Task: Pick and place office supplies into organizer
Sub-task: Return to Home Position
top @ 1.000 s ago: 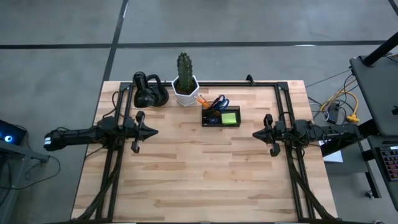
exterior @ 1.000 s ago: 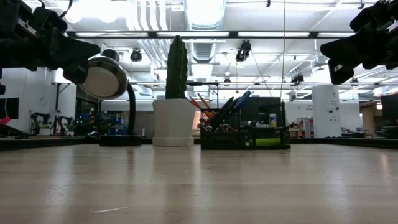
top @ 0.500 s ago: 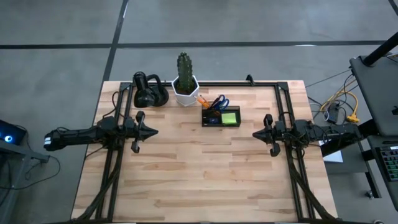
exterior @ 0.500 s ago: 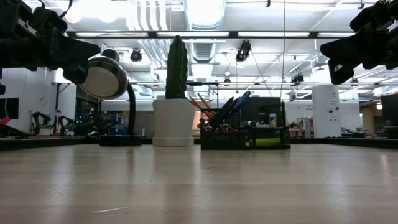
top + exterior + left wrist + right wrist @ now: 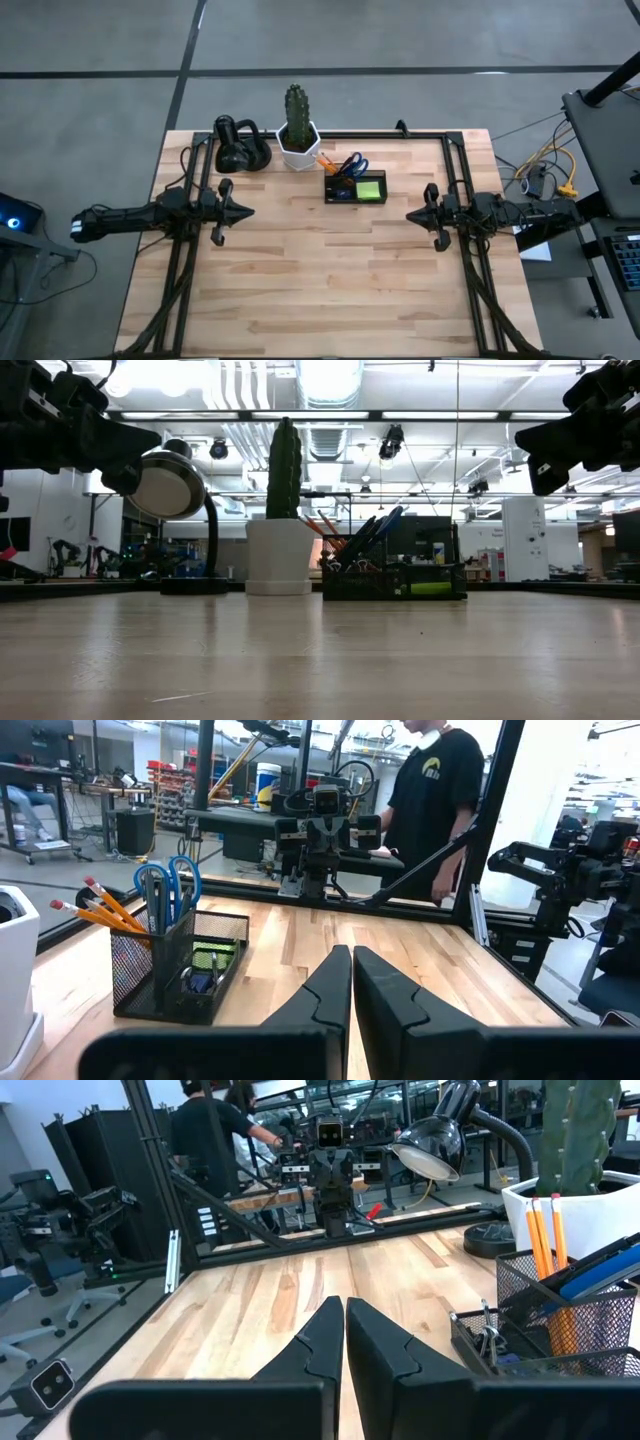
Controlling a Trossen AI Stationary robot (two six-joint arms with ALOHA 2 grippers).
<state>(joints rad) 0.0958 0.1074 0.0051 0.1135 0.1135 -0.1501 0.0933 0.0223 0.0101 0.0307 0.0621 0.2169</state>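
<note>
Organizer (image 5: 135, 975): dark mesh box; scissors (image 5: 168, 882), pencils (image 5: 98, 906) upright; green pad (image 5: 370, 188).

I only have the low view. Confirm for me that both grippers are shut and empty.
Observer: In the left wrist view, the left gripper has its two dark fingers pressed together with nothing between them.
Operator: Now report the right one.
Observer: In its own wrist view, the right gripper is shut the same way and also empty.
Operator: Place them against the black wire-mesh desk organizer.
Observer: From above, the black wire-mesh desk organizer stands between the two grippers side to side. It is set back toward the far edge of the light wooden table. Neither gripper touches it.
</note>
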